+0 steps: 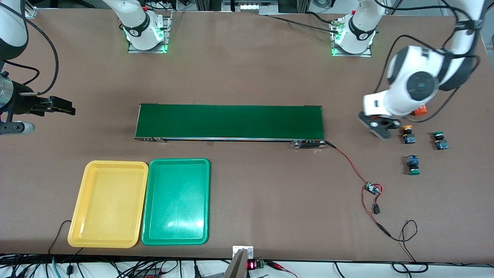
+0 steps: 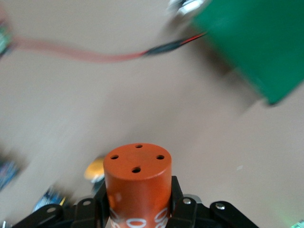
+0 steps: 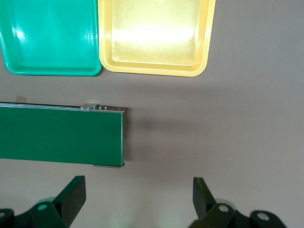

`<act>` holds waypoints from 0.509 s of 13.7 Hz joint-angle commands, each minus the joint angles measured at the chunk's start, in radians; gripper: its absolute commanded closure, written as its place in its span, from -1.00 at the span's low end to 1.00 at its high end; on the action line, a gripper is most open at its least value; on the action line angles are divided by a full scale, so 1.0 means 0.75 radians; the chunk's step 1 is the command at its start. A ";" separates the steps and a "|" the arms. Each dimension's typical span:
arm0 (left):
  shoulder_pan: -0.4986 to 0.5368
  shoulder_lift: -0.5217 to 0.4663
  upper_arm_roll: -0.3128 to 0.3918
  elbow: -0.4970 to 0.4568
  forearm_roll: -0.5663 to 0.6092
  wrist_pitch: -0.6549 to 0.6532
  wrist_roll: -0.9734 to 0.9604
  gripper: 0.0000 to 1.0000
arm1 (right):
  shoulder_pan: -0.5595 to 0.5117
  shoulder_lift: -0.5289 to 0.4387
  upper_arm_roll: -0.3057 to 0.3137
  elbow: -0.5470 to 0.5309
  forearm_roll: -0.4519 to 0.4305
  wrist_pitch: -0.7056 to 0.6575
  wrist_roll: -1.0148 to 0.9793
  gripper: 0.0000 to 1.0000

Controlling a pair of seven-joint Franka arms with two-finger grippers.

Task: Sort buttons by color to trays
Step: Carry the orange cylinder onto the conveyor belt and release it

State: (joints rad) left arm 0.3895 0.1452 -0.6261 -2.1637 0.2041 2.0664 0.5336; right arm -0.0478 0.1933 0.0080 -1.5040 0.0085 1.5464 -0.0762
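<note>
**Left gripper holds a cylinder, not a button**

The right gripper (image 3: 135, 199) waits, spread wide, at the right arm's table end. Yellow tray (image 1: 109, 204) and green tray (image 1: 176, 201) lie bare. The left gripper (image 1: 380, 129) clamps an orange cylinder (image 2: 137, 183), seen clearly only by its wrist view. Four buttons (image 1: 408, 135) sit beside it: light, rigid, probably best pinched by their bodies.
</note>
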 commanded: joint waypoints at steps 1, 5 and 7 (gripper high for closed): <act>0.010 0.021 -0.287 0.048 -0.014 -0.080 0.060 0.35 | -0.006 0.010 0.002 0.028 0.021 -0.010 0.014 -1.00; -0.033 0.231 -0.431 0.138 0.004 0.048 0.074 0.38 | -0.006 0.010 0.002 0.028 0.021 -0.010 0.010 -1.00; -0.053 0.354 -0.425 0.130 0.022 0.208 0.192 0.48 | -0.006 0.010 0.002 0.028 0.021 -0.010 0.014 -1.00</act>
State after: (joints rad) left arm 0.3414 0.2535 -0.9492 -2.1097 0.2018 2.1437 0.5820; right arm -0.0480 0.1933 0.0079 -1.5036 0.0085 1.5464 -0.0761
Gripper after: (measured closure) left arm 0.502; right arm 0.000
